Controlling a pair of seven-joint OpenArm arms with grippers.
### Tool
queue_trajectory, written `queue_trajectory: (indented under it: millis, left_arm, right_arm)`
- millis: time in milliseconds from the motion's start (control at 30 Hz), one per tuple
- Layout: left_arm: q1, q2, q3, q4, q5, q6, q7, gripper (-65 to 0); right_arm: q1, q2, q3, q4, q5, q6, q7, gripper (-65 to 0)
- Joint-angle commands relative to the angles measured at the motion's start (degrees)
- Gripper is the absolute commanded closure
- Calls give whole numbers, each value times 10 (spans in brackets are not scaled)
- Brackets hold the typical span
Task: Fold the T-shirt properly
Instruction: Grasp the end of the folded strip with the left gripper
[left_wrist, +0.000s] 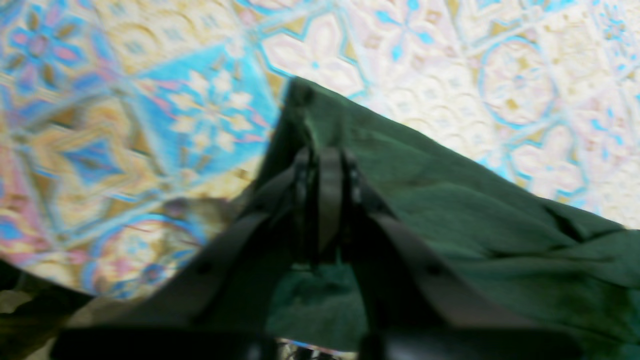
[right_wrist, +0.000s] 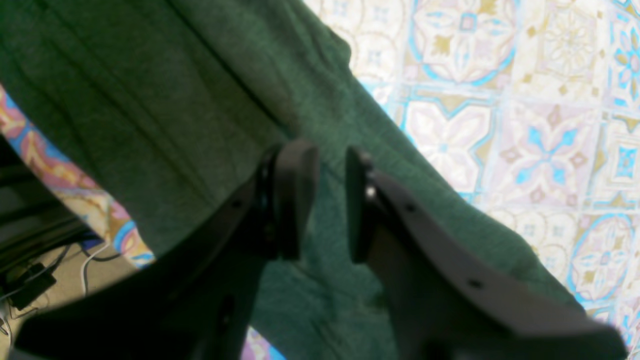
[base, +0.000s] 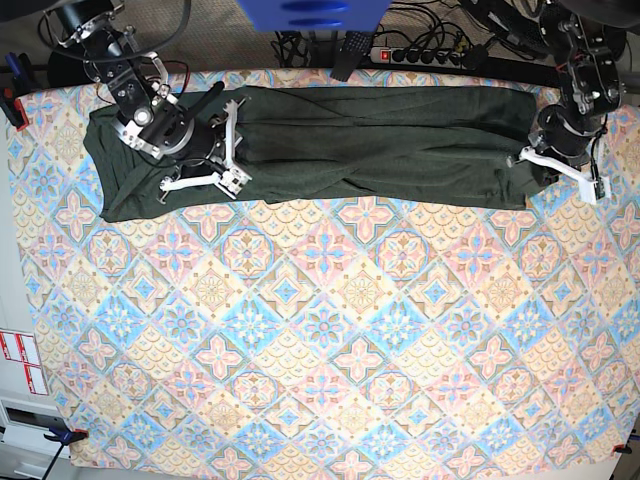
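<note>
Left wrist view. One garment: the T-shirt (left_wrist: 450, 215), dark olive-green, its pointed corner lifted against the patterned tablecloth (left_wrist: 150, 125). One left gripper (left_wrist: 325, 165): jaws pressed together, pinching a fold of the shirt at the corner. The picture is blurred; finer detail of the pinch cannot be told.

Right wrist view. One garment, the same T-shirt (right_wrist: 150, 110), heathered knit, running as a broad band from upper left to lower right over the tablecloth (right_wrist: 525, 125). One right gripper (right_wrist: 331, 200): two dark fingers (right_wrist: 295, 200) standing partly apart, with green cloth showing in the gap between them; whether they touch or clamp the cloth cannot be told. Below the table edge at lower left, several loose cables (right_wrist: 60, 260) on the floor.

Base view. One T-shirt (base: 400, 150), laid as a long narrow strip along the far edge of the table, spanning nearly its whole width. One tablecloth (base: 320, 350), tiled in blue, pink and yellow, covering the table. Two arms, one at each end of the strip. Right gripper (base: 225, 160) over the shirt's end on this view's left side. Left gripper (base: 535, 160) at the shirt's end on this view's right side, on the cloth's edge. One power strip (base: 420, 55) with cables behind the table. Two red-and-white labels (base: 22, 360) on the surface left of the table.
</note>
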Motion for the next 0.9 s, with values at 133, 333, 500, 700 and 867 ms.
queue_trajectory:
  millis: [133,333,500,700,867]
  left_arm:
    - [-1,-29,6,9,-9,-1,48,-246]
    - [-2,-30,3,-3,-5,-2,64,-494]
    - [-22,-58,4,-69,-9,-2,66,-497]
    - [-77,-83,7,-174,-9,-3,65,-497]
    - [-107,-83,69,-203,-5,-3,65,-497]
  right_arm:
    - [5,5,1,10,3,0,9,-139]
    - [5,5,1,10,3,0,9,-139]
    - [5,5,1,10,3,0,9,-139]
    - [5,5,1,10,3,0,9,-139]
    - [5,5,1,10,3,0,9,-139]
